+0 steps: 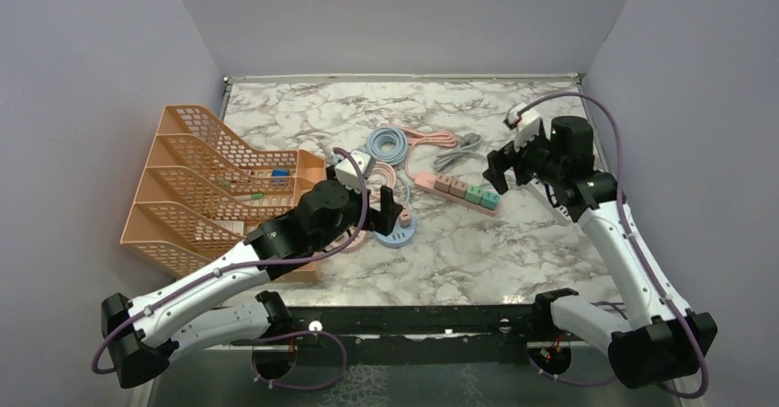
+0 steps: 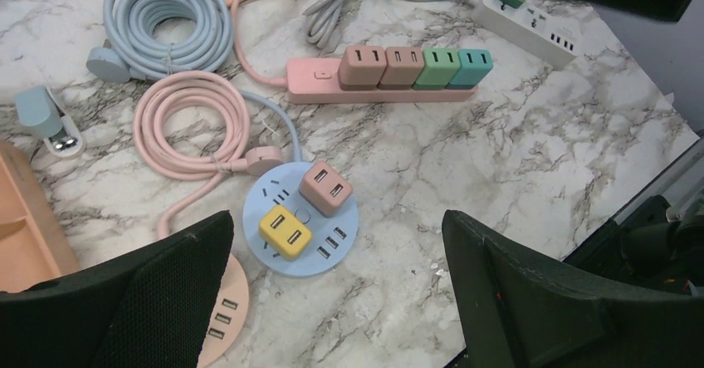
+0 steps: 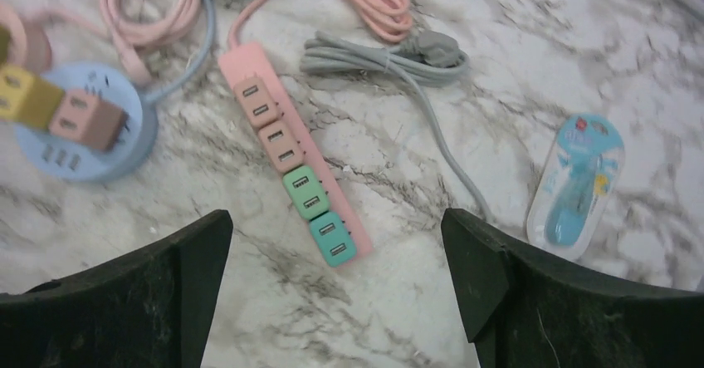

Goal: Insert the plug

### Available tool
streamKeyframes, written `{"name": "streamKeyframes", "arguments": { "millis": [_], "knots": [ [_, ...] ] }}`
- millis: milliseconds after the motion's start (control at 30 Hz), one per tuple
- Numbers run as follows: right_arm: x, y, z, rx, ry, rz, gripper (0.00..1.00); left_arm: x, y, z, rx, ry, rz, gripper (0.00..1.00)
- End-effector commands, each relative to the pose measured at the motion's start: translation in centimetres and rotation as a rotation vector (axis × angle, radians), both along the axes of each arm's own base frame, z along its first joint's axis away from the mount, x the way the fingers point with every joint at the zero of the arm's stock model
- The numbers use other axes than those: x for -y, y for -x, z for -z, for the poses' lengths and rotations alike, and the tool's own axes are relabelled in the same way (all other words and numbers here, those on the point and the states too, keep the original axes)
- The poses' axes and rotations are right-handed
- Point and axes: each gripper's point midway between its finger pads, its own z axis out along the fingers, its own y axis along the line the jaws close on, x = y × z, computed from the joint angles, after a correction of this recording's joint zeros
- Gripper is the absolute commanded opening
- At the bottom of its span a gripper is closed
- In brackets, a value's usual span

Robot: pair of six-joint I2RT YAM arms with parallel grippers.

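While agape, left claw (image 2: 336, 223), right claw (image 3: 336, 218); four pink-strip plugs (image 2: 403, 66), two blue-disc plugs (image 2: 325, 188).

Bright even light, soft shadows, wrist-view near edges blurred

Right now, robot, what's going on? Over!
Left gripper, right gripper open, empty. Pink power strip holds four plugs. Blue-grey plug loose beside pink coil. No blockage seen.

4 adptrs (image 2: 362, 66) on pink strip (image 2: 311, 80), 2 on blue hub (image 2: 340, 228), 1 orange rack (image 1: 184, 186)
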Motion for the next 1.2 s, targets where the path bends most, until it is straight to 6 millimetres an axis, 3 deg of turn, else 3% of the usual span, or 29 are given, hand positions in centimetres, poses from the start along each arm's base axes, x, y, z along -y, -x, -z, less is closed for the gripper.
{"name": "streamKeyframes", "arguments": {
  "millis": [0, 133, 333, 533, 733, 800, 1000, 1167],
  "knots": [
    [2.5, 1.8, -3.6, -0.222, -0.309, 0.545, 0.97, -2.8, 1.0, -1.5, -0.054, 0.014, -0.084, 0.99],
    [1.0, 6.4, -4.3, -0.384, -0.399, 0.53, 0.98, -5.1, 1.8, -3.6, -0.035, 0.045, -0.129, 0.99],
    [2.4, 10.5, -6.3, -0.251, -0.541, 0.6, 0.99, -8.3, 2.9, -6.0, -0.01, -0.004, -0.165, 0.99],
    [4.9, 13.0, -10.5, -0.112, -0.556, 0.678, 1.0, -12.4, 3.5, -10.2, 0.082, -0.047, -0.227, 0.99],
    [7.0, 16.3, -15.7, 0.028, -0.584, 0.708, 1.0, -14.6, 4.7, -16.0, 0.184, 0.048, -0.229, 0.99],
    [7.3, 17.4, -16.7, 0.055, -0.595, 0.704, 1.0, -15.0, 5.2, -17.1, 0.203, 0.074, -0.219, 0.99],
    [7.9, 19.3, -19.3, 0.139, -0.634, 0.685, 1.0, -15.9, 5.9, -17.9, 0.228, 0.108, -0.215, 0.99],
    [8.2, 19.2, -19.3, 0.164, -0.628, 0.692, 1.0, -15.9, 5.9, -17.6, 0.222, 0.105, -0.214, 0.99]
  ]
}}
